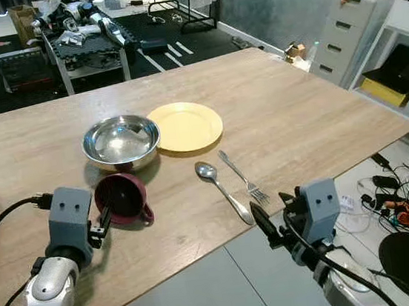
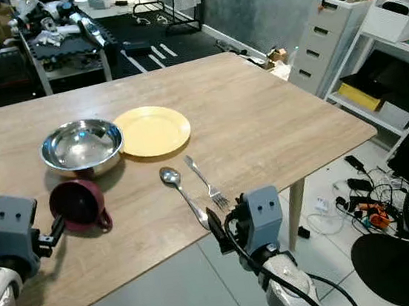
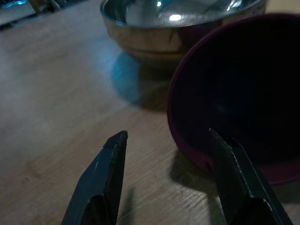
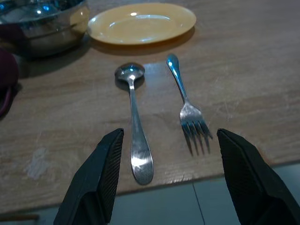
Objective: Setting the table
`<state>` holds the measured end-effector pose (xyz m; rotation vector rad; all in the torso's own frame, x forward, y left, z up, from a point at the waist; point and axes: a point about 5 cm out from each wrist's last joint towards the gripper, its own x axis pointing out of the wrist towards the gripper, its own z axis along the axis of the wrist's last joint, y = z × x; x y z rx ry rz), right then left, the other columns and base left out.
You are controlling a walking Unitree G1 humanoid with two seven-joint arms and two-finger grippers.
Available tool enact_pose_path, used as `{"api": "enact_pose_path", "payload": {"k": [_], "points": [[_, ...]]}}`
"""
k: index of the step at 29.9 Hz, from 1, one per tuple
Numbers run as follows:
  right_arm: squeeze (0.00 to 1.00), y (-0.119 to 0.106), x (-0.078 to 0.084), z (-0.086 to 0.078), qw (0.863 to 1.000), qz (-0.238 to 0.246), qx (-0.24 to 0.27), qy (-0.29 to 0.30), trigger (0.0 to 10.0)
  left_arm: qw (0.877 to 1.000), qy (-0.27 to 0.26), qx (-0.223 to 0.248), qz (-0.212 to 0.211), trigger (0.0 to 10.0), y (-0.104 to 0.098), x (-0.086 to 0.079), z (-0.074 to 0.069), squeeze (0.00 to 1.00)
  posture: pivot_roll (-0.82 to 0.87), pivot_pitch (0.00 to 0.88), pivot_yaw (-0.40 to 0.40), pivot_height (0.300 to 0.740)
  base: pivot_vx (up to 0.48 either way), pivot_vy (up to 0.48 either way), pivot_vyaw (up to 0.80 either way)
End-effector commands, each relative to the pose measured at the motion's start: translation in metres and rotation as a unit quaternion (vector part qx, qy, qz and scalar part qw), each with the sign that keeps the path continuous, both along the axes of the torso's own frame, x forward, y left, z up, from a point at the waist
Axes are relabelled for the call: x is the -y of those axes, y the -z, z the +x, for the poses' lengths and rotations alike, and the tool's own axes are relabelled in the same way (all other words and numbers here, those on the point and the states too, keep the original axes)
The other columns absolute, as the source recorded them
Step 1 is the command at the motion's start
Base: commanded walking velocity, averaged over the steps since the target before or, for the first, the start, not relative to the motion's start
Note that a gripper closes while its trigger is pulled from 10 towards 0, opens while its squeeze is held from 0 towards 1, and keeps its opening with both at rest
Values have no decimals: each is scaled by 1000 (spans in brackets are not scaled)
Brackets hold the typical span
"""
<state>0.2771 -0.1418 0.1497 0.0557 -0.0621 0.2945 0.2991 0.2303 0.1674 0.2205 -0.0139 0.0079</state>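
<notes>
Spoon [image 1: 222,189] + fork [image 1: 242,176] parallel, long axes 11-to-5.
Spoon bowl at 11, fork tines at 5; both grippers' fingers apart: right gripper [image 4: 169,176], left gripper [image 3: 168,176] by maroon cup [image 1: 123,199].

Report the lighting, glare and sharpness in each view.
Left and right eye views: evenly lit and sharp, with glare inside the shiny steel bowl. Left wrist view: dim and soft; the dark maroon cup is nearly black, beside the open left gripper. Right wrist view: brighter; highlights on the silver spoon and silver fork ahead of the open right gripper.
</notes>
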Motion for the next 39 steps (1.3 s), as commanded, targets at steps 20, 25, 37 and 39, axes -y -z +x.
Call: {"api": "enact_pose_path", "payload": {"k": [20,25,37,39], "points": [[0,1,5,-12,1000,-5,-11,9,10000,993,97,-14,-67,0,1,-15,28,0,3,187,-32,740,0,0,0],[0,0,5,-12,1000,-5,-12,9,10000,990,118,-8,-76,0,-1,-14,29,0,5,187,-34,740,0,0,0],[0,-3,1,-8,1000,1,-5,3,10000,978,166,36,-124,0,-24,4,26,0,23,172,-28,740,0,0,0],[0,-10,-3,-9,1000,3,11,-13,10000,971,174,61,-153,0,-39,14,24,0,29,168,-24,740,0,0,0]]}}
